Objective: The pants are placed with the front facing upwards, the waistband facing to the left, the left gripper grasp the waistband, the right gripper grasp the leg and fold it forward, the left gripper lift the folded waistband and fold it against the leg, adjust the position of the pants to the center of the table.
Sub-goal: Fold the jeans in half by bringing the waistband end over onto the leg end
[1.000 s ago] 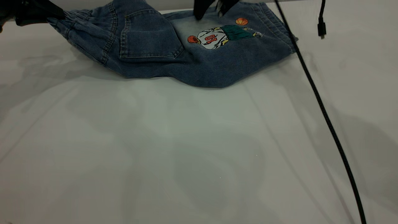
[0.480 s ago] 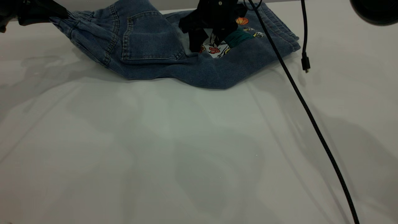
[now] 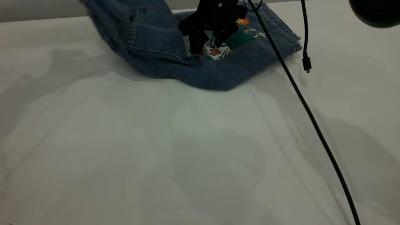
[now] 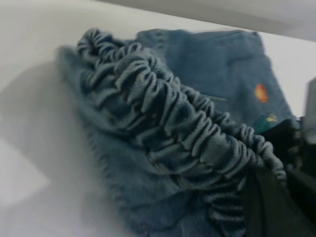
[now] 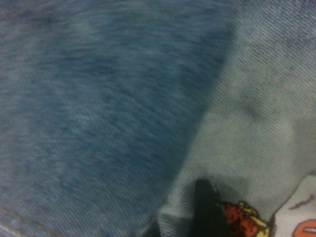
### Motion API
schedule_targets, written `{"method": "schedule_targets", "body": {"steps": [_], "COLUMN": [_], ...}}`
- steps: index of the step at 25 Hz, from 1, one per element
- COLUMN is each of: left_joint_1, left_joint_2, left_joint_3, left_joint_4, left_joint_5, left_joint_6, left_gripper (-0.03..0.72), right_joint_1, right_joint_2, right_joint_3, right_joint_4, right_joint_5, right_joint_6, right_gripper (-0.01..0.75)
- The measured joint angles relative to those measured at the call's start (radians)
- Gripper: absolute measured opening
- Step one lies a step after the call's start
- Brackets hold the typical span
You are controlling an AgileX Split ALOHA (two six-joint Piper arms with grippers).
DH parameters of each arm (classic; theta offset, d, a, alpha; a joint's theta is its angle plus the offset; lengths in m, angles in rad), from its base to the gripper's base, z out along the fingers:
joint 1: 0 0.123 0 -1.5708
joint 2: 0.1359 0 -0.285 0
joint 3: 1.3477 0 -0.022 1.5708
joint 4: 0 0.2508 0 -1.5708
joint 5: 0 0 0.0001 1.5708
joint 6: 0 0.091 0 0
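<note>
White table [image 3: 125,150]; cable [image 3: 312,118] crosses pants [image 3: 162,53].

Blue denim pants [image 3: 175,62] at far table [image 3: 125,140] edge, right gripper [image 3: 207,42] on printed leg [image 3: 250,47], black cable [image 3: 312,118] trailing

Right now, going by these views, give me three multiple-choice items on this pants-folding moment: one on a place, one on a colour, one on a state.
1. The right pincer is: A on bare table; B down on the cartoon print; C raised high in the air.
2. The pants are: A blue; B red; C black.
3. The waistband end is: A flat on the table; B draped over the table's edge; C lifted by the left pincer.
Answers: B, its fingers straddle the print; A, blue denim in every view; C, the cloth runs up out of the exterior view's top, bunched in the left wrist view.
</note>
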Motion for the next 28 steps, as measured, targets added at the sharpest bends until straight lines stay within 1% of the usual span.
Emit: {"method": "schedule_targets", "body": {"steps": [6, 10, 16, 19, 25, 28], "left_joint_1": [-0.146, -0.213, -0.216, -0.217, -0.219, -0.23], "left_joint_2": [0.001, 0.001, 0.002, 0.002, 0.002, 0.002], "left_joint_3": [-0.102, -0.142, -0.143, -0.143, -0.143, -0.142], "left_joint_4": [0.01, 0.037, 0.049, 0.049, 0.048, 0.047], "left_joint_5": [-0.01, -0.039, -0.03, -0.004, -0.004, -0.007], "left_joint_6": [-0.015, -0.047, -0.07, -0.079, -0.081, -0.085], "left_gripper": [0.07, 0.07, 0.07, 0.07, 0.07, 0.07], "right_joint_1": [0.009, 0.009, -0.006, -0.044, -0.144, -0.178], "right_joint_2": [-0.024, -0.077, -0.154, -0.152, -0.143, -0.141], "right_joint_3": [0.0, 0.0, 0.0, 0.0, 0.001, 0.002], "right_joint_4": [0.002, -0.043, -0.18, -0.202, -0.189, -0.169], "right_joint_5": [0.039, 0.056, 0.061, 0.068, 0.083, 0.083], "right_joint_6": [0.0, 0.002, 0.002, 0.026, 0.055, 0.055], "right_gripper": [0.411, 0.411, 0.411, 0.411, 0.411, 0.411]}}
